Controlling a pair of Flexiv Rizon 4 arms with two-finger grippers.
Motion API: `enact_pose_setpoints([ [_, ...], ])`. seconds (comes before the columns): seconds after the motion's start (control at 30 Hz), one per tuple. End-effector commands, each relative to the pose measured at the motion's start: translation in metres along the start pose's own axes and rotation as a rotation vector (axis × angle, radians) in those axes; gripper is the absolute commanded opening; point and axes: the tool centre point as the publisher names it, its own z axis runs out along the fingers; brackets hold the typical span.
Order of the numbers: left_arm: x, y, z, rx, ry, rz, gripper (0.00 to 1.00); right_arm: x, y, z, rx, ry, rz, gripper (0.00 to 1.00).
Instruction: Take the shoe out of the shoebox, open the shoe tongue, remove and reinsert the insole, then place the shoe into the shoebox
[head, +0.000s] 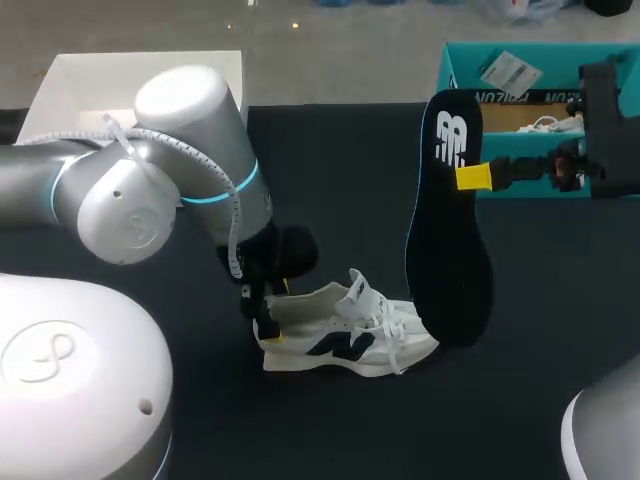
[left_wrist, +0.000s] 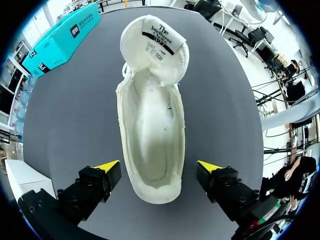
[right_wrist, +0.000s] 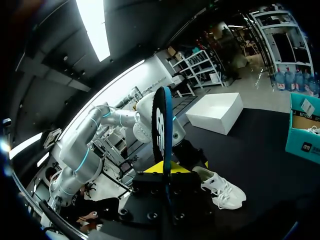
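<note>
A white shoe (head: 345, 340) with a dark side logo lies on the black table, toe to the right, tongue pulled up. My left gripper (head: 268, 318) stands open at its heel; in the left wrist view the shoe (left_wrist: 150, 130) lies between the open yellow-tipped fingers (left_wrist: 109, 167), its inside bare and its tongue (left_wrist: 155, 45) folded forward. My right gripper (head: 474, 177) is shut on the black insole (head: 447, 230), holding it upright in the air just right of the shoe. In the right wrist view the insole (right_wrist: 161, 135) stands edge-on between the fingertips (right_wrist: 150, 171).
A teal shoebox (head: 540, 100) holding another white shoe stands at the back right. A white open box (head: 80, 85) sits at the back left. My left arm's large joints fill the left foreground.
</note>
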Motion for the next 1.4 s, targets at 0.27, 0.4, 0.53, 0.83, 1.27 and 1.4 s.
enact_pose_setpoints([
  [0.27,0.002,-0.004,-0.004,-0.115,-0.021,-0.037,1.00,0.000,-0.001,0.002,-0.002,0.000,0.000,0.00],
  [0.4,0.003,0.000,-0.005,-0.124,-0.027,-0.057,1.00,0.000,-0.001,0.002,-0.002,0.000,0.000,0.00],
  [0.53,0.005,0.002,-0.006,-0.124,-0.030,-0.066,1.00,0.000,-0.001,0.002,-0.002,0.000,0.000,0.00],
  [0.83,0.012,0.001,-0.012,-0.154,-0.065,-0.015,1.00,0.000,-0.001,0.002,-0.002,0.000,0.000,0.00],
  [1.27,0.015,-0.001,-0.014,-0.188,-0.073,-0.009,1.00,0.000,-0.001,0.002,-0.002,0.000,0.000,0.00],
  [1.4,0.015,-0.001,-0.014,-0.188,-0.073,-0.009,1.00,0.000,-0.001,0.002,-0.002,0.000,0.000,0.00],
])
